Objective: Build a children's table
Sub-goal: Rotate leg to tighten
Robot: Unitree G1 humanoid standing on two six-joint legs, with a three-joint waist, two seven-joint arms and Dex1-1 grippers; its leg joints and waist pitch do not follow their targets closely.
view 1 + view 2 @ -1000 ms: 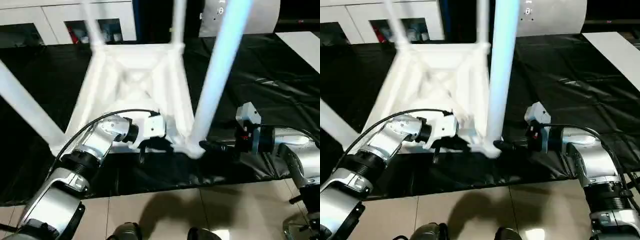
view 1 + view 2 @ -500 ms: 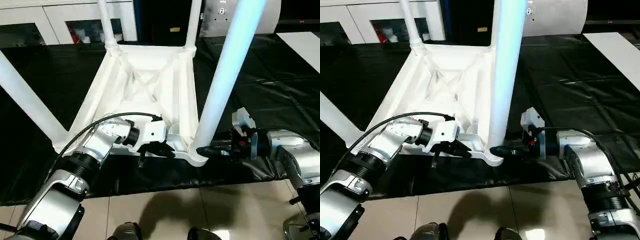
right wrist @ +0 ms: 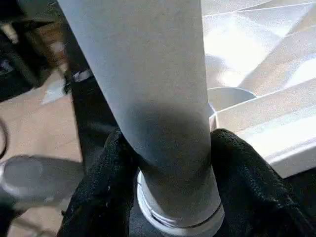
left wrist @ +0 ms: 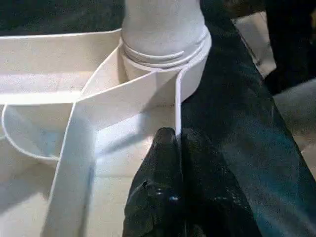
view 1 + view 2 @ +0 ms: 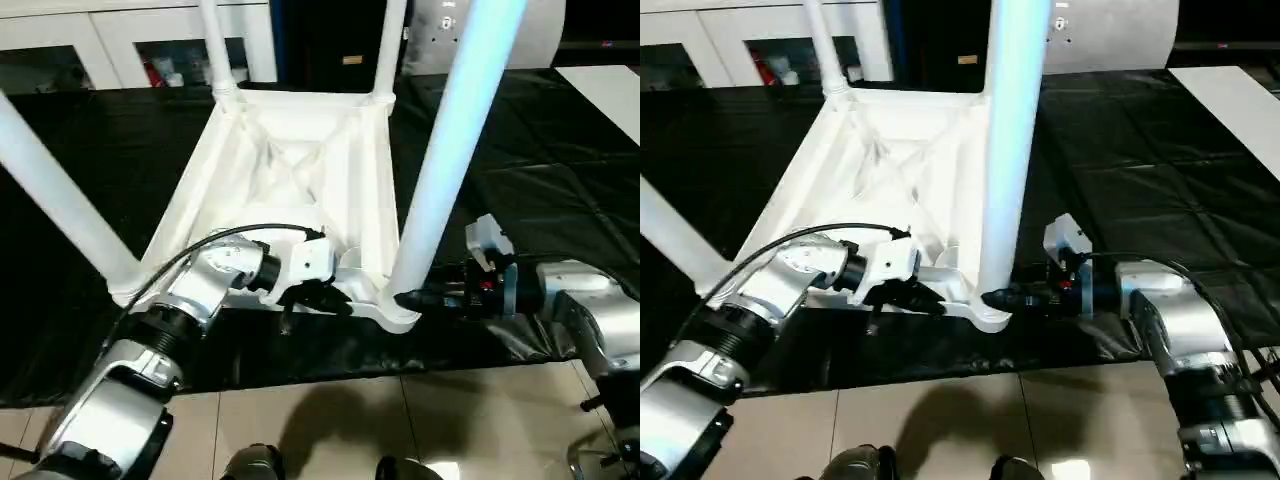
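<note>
The children's table (image 5: 300,170) lies upside down on the black-covered worktable, white, ribbed underside up, with its legs standing up. My left gripper (image 5: 335,300) is shut on the thin rim wall (image 4: 177,113) of the top, close to the near right corner socket (image 4: 163,54). My right gripper (image 5: 405,298) reaches in from the right. Its black fingers (image 3: 111,168) press on both sides of the near right leg (image 5: 450,150) just above its socket. The near left leg (image 5: 60,200) slants out to the left. Two far legs (image 5: 212,40) rise at the back.
The worktable's near edge (image 5: 300,355) runs just below both grippers, with tiled floor (image 5: 330,420) under it. White cabinets (image 5: 100,50) stand at the back left, a pale cylinder (image 5: 540,30) at the back right. A white sheet (image 5: 610,85) lies at the far right.
My right gripper's fingers have closed in around the base of the near right leg. The left gripper has kept its hold on the rim. The view has steadied.
</note>
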